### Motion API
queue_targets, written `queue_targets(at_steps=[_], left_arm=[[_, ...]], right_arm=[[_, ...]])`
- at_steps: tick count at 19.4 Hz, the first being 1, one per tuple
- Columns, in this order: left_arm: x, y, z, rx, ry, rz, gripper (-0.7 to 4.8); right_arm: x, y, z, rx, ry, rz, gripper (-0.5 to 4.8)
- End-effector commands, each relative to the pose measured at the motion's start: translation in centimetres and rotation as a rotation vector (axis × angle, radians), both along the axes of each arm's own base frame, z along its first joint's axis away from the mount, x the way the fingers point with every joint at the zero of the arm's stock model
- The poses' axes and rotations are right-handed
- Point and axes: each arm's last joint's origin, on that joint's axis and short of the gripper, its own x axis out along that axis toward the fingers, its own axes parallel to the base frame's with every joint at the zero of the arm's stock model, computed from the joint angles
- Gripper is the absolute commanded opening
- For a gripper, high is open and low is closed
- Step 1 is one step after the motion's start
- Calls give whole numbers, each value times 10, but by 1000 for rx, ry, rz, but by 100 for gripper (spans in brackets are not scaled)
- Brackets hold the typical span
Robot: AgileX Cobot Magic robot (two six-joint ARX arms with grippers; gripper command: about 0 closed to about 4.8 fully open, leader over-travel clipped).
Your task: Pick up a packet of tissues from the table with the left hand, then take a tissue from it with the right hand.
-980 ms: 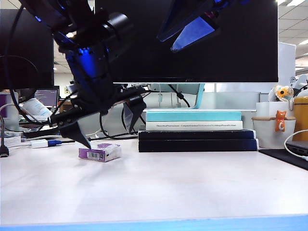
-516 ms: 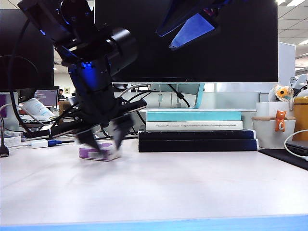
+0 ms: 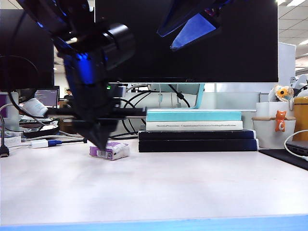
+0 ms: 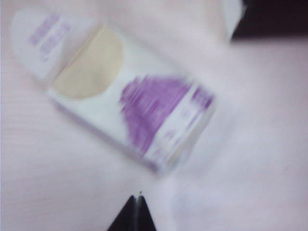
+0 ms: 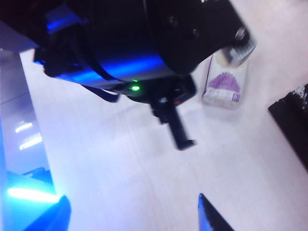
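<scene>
Exterior view: left gripper shut beside the pack, right gripper raised

Exterior view: the packet of tissues (image 3: 110, 150) is seen lying on the table (image 3: 159, 187), left of centre and just left of a stack of books (image 3: 197, 131). A barcode is shown on its near end. The left gripper (image 3: 100, 140) is pointed down at a slant, its dark fingers drawn together to a single tip. That tip is placed at the pack's left end; contact cannot be told from this angle. The pack is not clamped between the fingers. The right gripper (image 3: 191, 30) is held high, against a dark monitor (image 3: 231, 43), well apart from the pack. A white cup (image 3: 269, 131) with an orange cat figure is noted at the far right.

Left wrist view, blurred: the purple and white pack (image 4: 130, 110) is seen flat on the pale table (image 4: 250, 144), with its tan oval flap area exposed. The closed fingertips (image 4: 136, 214) appear as one dark point just beside the pack's long edge, clear of it in this view.

Right wrist view: the left arm's dark housing (image 5: 139, 43) fills the upper frame, the pack (image 5: 225, 86) lying beyond it on the table. The right gripper (image 5: 130, 214) is recorded with its fingers spread wide and nothing between them.
</scene>
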Motion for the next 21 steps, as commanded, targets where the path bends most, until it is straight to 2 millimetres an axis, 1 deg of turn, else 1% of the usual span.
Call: queue_targets(at_steps=[1, 3, 4, 5, 6, 7, 8, 9, 11, 12, 14, 15, 17, 18, 19, 21], left_arm=[[-4, 5, 13, 96, -30, -39, -6], [-5, 7, 23, 80, -66, -29, -1], [-6, 7, 28, 71, -83, -27, 10], [-6, 9, 35, 79, -101, -53, 148], [-7, 10, 40, 100, -105, -115, 362], [-8, 11, 44, 148, -98, -253, 479], [-9, 12, 45, 205, -79, -390, 479], [-12, 14, 45, 338, -57, -586, 479], [-14, 17, 41, 538, -25, -779, 479], [-14, 17, 41, 573, -28, -811, 479], [-8, 20, 44, 570, -62, -770, 479], [-3, 24, 45, 512, -85, -683, 479], [2, 28, 47, 397, -96, -609, 479], [5, 31, 47, 357, -97, -627, 479], [7, 34, 47, 347, -99, -640, 448], [10, 39, 47, 340, -104, -625, 442]], right_arm=[[-1, 0, 4, 16, -19, 7, 337], [-1, 0, 4, 14, -17, 7, 337], [-1, 0, 4, 13, -15, 7, 337], [-2, -1, 4, 10, -11, 7, 337], [-2, -1, 4, 9, -8, 6, 337], [-3, -1, 4, 8, -7, 7, 337], [-3, -2, 5, 8, -10, 8, 337], [-3, -1, 5, 11, -16, 9, 337], [-2, -1, 5, 15, -23, 9, 337], [-2, -1, 5, 14, -22, 9, 337], [-3, -1, 5, 10, -15, 9, 337], [-3, -2, 5, 7, -11, 8, 337], [-3, -2, 4, 1, -15, 2, 337], [-3, -2, 4, 0, -14, 2, 337], [-3, -2, 4, 0, -14, 2, 337], [-3, -2, 4, 0, -13, 1, 336]])
